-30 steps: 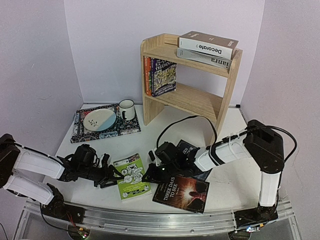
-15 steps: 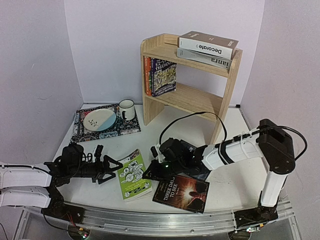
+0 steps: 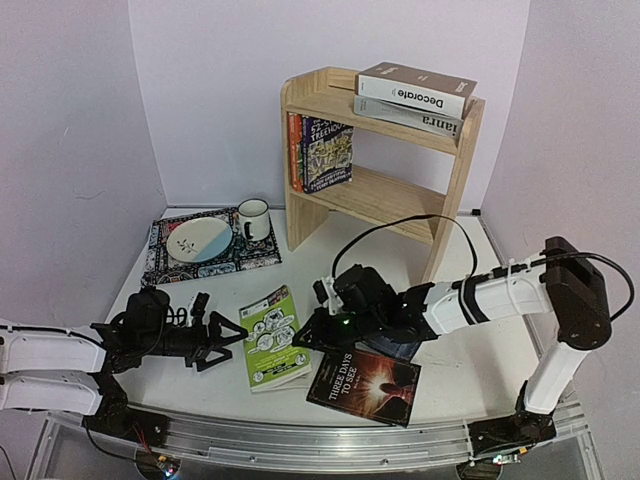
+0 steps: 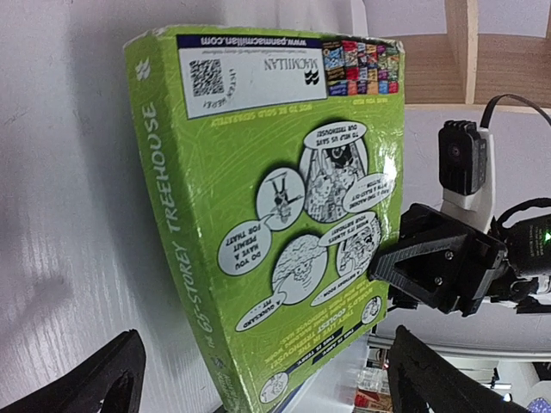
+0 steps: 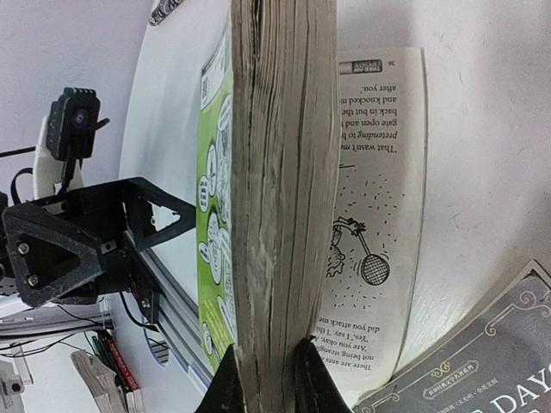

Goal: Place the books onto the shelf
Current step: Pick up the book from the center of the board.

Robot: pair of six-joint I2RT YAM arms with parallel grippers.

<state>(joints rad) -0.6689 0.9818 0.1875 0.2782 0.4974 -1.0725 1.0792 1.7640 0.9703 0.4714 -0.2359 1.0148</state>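
The left jaws have backed away from the green book (image 3: 272, 338) and opened wide, holding nothing. The right jaws pinch its right edge, nearly closed. It lies on the near counter (image 3: 200, 290), well apart from the shelf (image 3: 400, 200), so I think the right arm can lift it alone.

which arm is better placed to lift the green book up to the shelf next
Right. The right gripper is clamped on the page block of the green book, on the side nearer the shelf. The left gripper is open, short of the book and farther from the shelf.
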